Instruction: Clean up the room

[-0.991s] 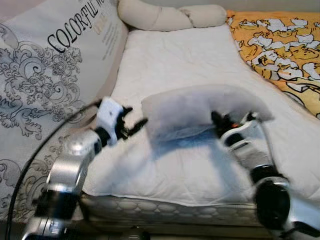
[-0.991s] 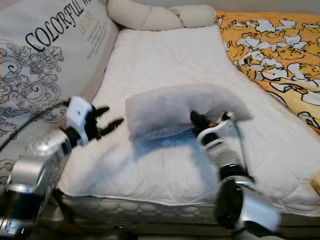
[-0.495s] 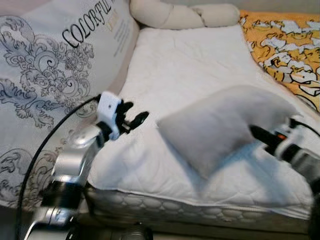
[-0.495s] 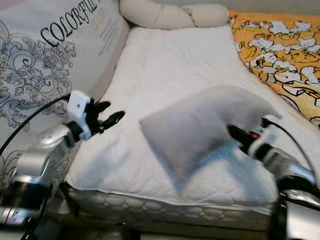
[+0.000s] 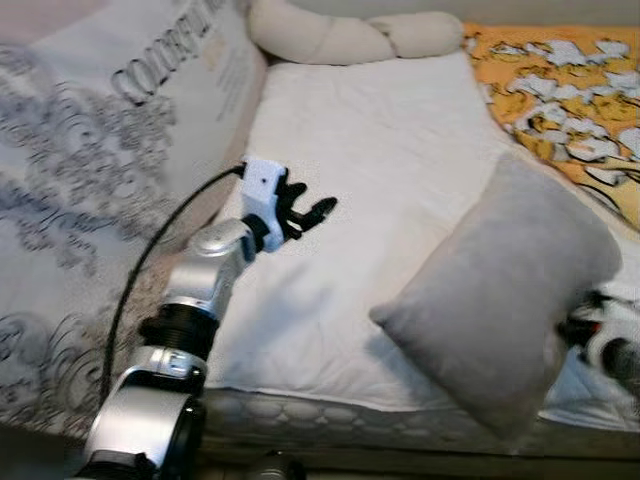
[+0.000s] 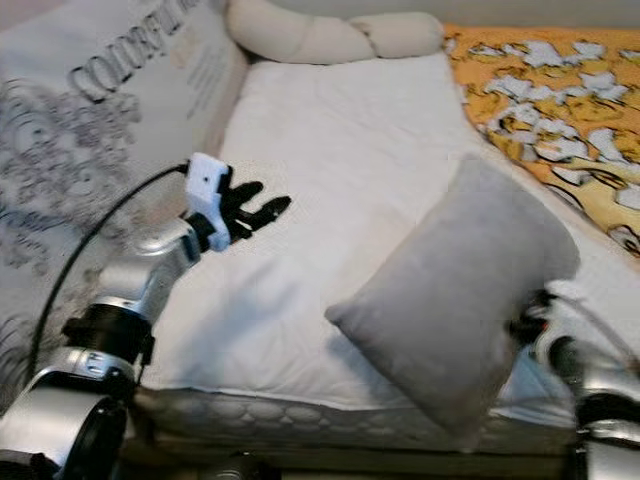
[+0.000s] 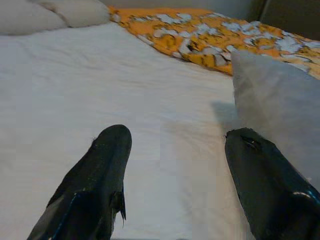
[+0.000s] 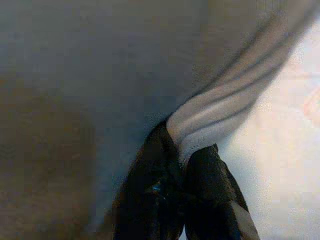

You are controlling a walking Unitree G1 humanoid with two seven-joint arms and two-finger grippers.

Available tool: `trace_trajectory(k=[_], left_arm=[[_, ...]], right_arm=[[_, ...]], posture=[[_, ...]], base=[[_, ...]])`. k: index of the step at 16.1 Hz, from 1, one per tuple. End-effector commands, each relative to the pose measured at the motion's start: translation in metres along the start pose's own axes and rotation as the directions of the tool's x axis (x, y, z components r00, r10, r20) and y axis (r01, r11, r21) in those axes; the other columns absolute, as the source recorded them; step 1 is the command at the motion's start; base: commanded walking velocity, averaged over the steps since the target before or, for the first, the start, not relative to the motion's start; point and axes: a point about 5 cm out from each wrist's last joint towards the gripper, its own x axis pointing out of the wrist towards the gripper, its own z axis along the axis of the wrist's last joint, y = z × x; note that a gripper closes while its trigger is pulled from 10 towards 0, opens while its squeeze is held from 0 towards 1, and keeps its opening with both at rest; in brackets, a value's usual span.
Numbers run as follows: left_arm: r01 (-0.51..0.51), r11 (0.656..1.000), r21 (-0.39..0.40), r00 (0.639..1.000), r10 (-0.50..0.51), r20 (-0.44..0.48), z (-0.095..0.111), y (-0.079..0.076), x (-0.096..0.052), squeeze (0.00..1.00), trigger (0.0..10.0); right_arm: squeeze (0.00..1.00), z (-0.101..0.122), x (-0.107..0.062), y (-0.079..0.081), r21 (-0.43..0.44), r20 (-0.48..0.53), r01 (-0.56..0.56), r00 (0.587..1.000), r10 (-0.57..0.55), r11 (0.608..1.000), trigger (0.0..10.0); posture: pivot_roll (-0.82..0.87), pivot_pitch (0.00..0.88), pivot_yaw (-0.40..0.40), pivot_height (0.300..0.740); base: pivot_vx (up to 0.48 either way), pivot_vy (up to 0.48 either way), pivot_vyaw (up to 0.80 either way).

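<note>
- A grey pillow [image 5: 505, 300] is held tilted above the near right part of the white mattress [image 5: 370, 150], one corner hanging low toward the mattress's front edge
- The right gripper [image 8: 187, 165] is clamped on a bunched seam at the pillow's edge; in the right wrist view the two black fingers [image 8: 150, 195] are pressed together with the fabric pinched between them
- From the head views the right gripper is partly hidden behind the pillow; its body, the wrist and part of the forearm are seen at the pillow's lower right
- The left gripper [image 5: 305, 212] is held over the left side of the mattress, well apart from the pillow, with nothing between its fingers
- In the left wrist view the left fingers [image 7: 102, 170] are spread wide, with bare mattress seen between them and the pillow's edge beside one finger
- A black cable [image 5: 150, 280] is seen running along the left arm [image 5: 205, 290]
- A large patterned cushion with printed lettering [image 5: 90, 150] is propped along the left side of the bed
- A cream bolster [image 5: 340, 35] is laid across the head of the mattress
- An orange patterned blanket [image 5: 560, 100] is spread over the far right side of the bed, just beyond the pillow
</note>
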Motion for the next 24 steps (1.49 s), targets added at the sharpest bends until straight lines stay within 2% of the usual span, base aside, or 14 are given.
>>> trace_trajectory(k=[1,2,3,4,6,7,10,11,13,15,20,21,22,24], left_arm=[[-0.014,1.0,0.019,1.0,0.015,-0.006,0.001,0.004,-0.001,0.0,10.0],[-0.017,1.0,0.017,1.0,0.017,-0.008,-0.003,0.004,-0.001,0.0,10.0],[-0.019,1.0,0.024,1.0,0.019,-0.014,-0.008,0.005,-0.004,0.0,10.0],[-0.014,0.999,0.031,1.0,0.014,-0.018,-0.009,0.005,-0.005,0.0,10.0],[0.01,1.0,0.01,1.0,-0.01,-0.025,-0.014,0.004,-0.008,0.0,10.0],[0.015,1.0,0.004,0.999,-0.015,-0.029,-0.015,0.003,-0.008,0.0,10.0],[0.062,0.995,-0.074,0.995,-0.068,-0.079,-0.03,-0.009,0.009,0.0,10.0],[0.061,0.99,-0.129,0.991,-0.075,-0.107,-0.038,-0.017,0.018,1.0,10.0],[0.074,0.958,-0.276,0.983,-0.117,-0.142,-0.054,-0.039,0.03,1.0,10.0],[0.05,0.932,-0.36,0.982,-0.112,-0.154,-0.063,-0.051,0.034,1.0,10.0],[-0.055,0.916,-0.398,0.96,-0.061,-0.273,-0.101,-0.084,0.035,1.0,10.0],[-0.043,0.9,-0.434,0.95,-0.097,-0.295,-0.11,-0.095,0.034,0.0,10.0],[0.011,0.885,-0.466,0.937,-0.172,-0.305,-0.117,-0.109,0.033,0.0,10.0],[0.082,0.877,-0.473,0.913,-0.256,-0.316,-0.122,-0.121,0.032,0.0,10.0]], right_arm=[[0.0,-0.002,0.001,0.002,-0.002,0.005,0.019,1.0,-0.019,1.0,10.0],[0.4,0.004,0.003,0.006,0.051,0.065,0.023,0.998,-0.026,0.998,10.0],[1.0,0.012,0.004,0.008,0.095,0.122,0.024,0.992,-0.035,0.995,10.0],[1.0,0.015,0.004,0.007,0.119,0.145,0.03,0.988,-0.047,0.992,10.0],[1.0,0.025,0.002,0.004,0.286,0.239,-0.02,0.97,-0.051,0.958,10.0],[1.0,0.026,0.001,0.004,0.308,0.249,-0.033,0.967,-0.047,0.951,10.0],[1.0,0.019,0.0,0.003,0.36,0.251,-0.058,0.967,-0.037,0.931,10.0],[1.0,0.017,0.001,0.006,0.357,0.252,-0.079,0.968,-0.014,0.931,10.0],[1.0,0.017,0.002,0.015,0.382,0.265,-0.132,0.964,0.029,0.914,10.0],[1.0,0.013,0.003,0.023,0.4,0.262,-0.165,0.963,0.06,0.902,10.0],[1.0,-0.002,-0.002,0.031,0.424,0.244,-0.215,0.963,0.117,0.88,10.0],[1.0,-0.003,-0.004,0.033,0.431,0.249,-0.237,0.959,0.138,0.87,10.0],[1.0,-0.003,-0.005,0.039,0.429,0.25,-0.263,0.954,0.166,0.864,10.0],[1.0,-0.003,-0.005,0.043,0.425,0.252,-0.284,0.949,0.189,0.859,10.0]], posture=[[-0.02,0.0,0.109,0.74],[-0.01,0.0,0.106,0.74],[-0.01,0.0,0.103,0.74],[0.0,0.0,0.096,0.74],[0.01,0.0,0.082,0.74],[0.01,0.0,0.081,0.74],[-0.01,0.0,0.078,0.74],[-0.05,0.0,0.094,0.74],[-0.11,0.0,0.119,0.74],[-0.15,0.0,0.126,0.74],[-0.26,0.0,0.146,0.74],[-0.27,0.0,0.152,0.74],[-0.28,0.0,0.157,0.74],[-0.28,0.0,0.159,0.74]], base=[[0.0,0.0,0.0],[0.0,0.0,0.0],[0.0,0.0,0.0],[0.0,0.0,0.0],[0.0,0.0,0.0],[0.0,0.0,0.0],[0.0,0.0,0.0],[0.0,0.0,0.0],[0.0,0.0,0.0],[0.0,0.0,0.0],[0.0,0.0,0.0],[0.0,0.0,0.0],[0.0,0.0,0.0],[0.0,0.0,0.0]])
